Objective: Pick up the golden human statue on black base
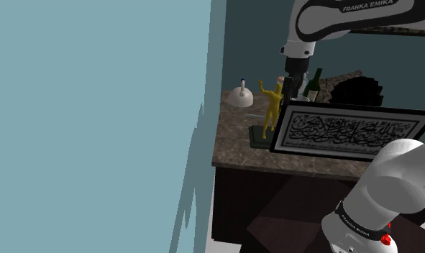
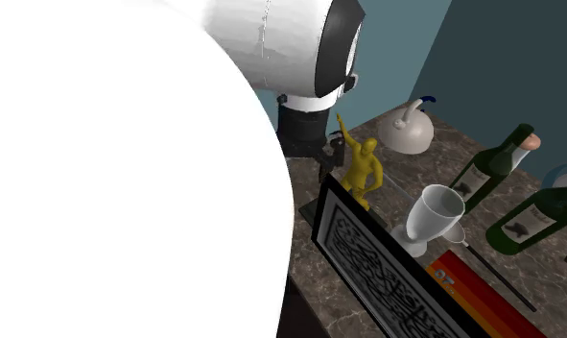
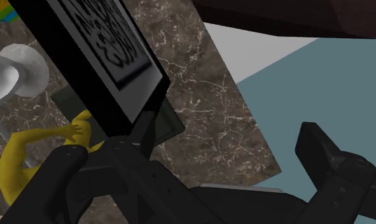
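The golden human statue (image 1: 273, 108) stands on its flat black base (image 1: 258, 136) on the brown marbled counter (image 1: 236, 147), just beside the near end of the black-framed calligraphy picture (image 1: 351, 129). The all-black gripper (image 1: 294, 88) hovers over that same end of the frame, close to the figure's raised arm. In the wrist view its fingers (image 3: 65, 172) are spread wide and hold nothing; the statue (image 3: 14, 168) lies outside one finger, not between them. To do this well, I judge the hand should shift off the frame towards the statue until the torso is centred, descend clear of the frame's corner, then close on the body rather than the thin arm.
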`<control>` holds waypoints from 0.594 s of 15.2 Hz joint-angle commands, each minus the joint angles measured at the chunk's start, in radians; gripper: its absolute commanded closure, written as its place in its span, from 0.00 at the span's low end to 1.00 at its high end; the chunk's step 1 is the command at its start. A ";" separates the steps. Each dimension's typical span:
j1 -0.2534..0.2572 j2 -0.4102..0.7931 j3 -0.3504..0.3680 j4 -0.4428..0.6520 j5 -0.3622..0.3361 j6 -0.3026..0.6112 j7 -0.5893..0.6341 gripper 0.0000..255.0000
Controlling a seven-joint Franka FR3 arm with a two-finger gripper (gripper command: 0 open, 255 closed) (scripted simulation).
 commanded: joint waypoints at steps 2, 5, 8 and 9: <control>-0.011 0.078 -0.043 0.060 -0.024 0.045 -0.071 0.00; -0.018 0.161 -0.081 0.132 -0.033 0.082 -0.137 0.00; -0.025 0.248 -0.116 0.214 -0.032 0.113 -0.204 0.00; -0.028 0.278 -0.127 0.244 -0.028 0.122 -0.227 0.00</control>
